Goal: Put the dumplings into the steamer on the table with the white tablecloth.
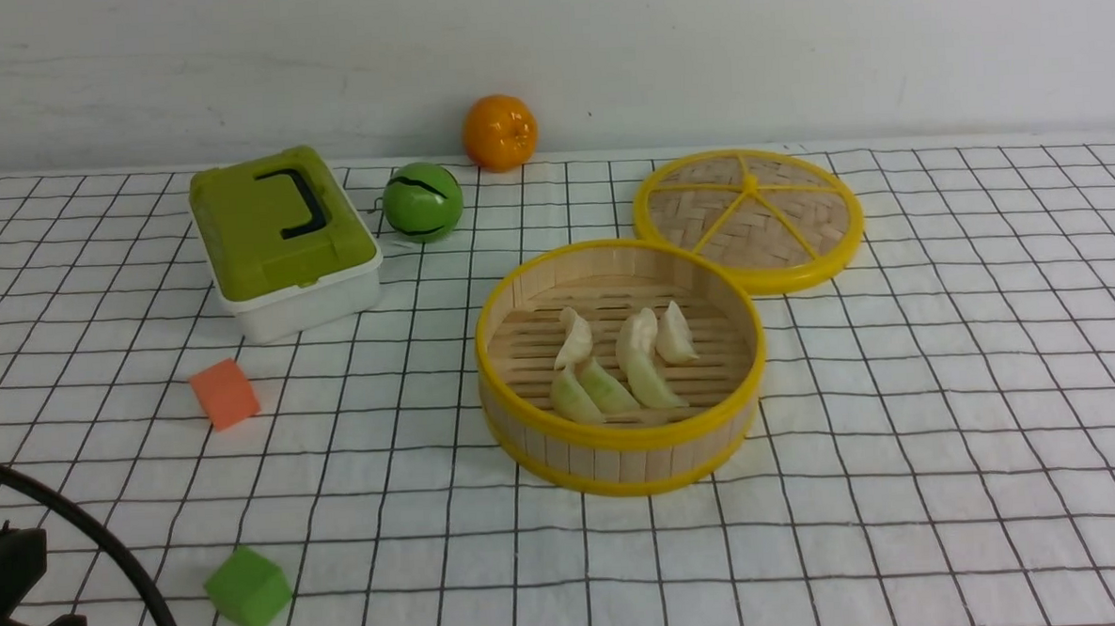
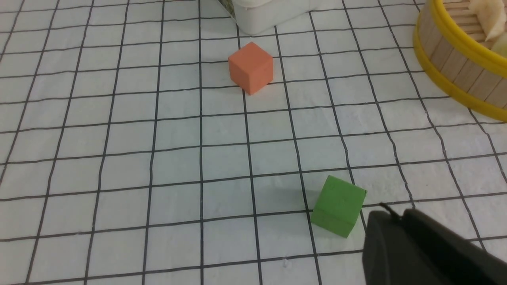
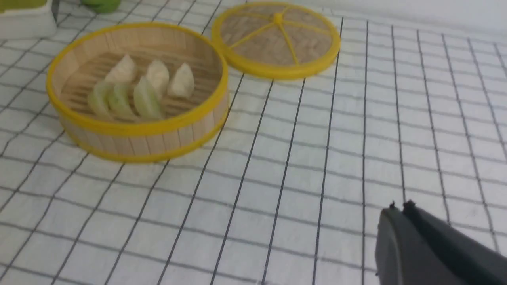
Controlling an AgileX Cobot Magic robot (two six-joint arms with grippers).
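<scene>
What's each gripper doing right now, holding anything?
Left gripper: jaws shut, holding nothing.
Right gripper: jaws shut, holding nothing.

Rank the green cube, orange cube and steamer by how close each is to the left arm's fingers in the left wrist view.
1. Green cube, right beside the fingers.
2. Orange cube, farther out by the white box.
3. Steamer, off to one side; roughly as far as the orange cube, too close to call.

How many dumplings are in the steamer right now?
6, all on the steamer floor: three white dumplings toward the back, three green dumplings in front of them. No others show on the cloth.
</scene>
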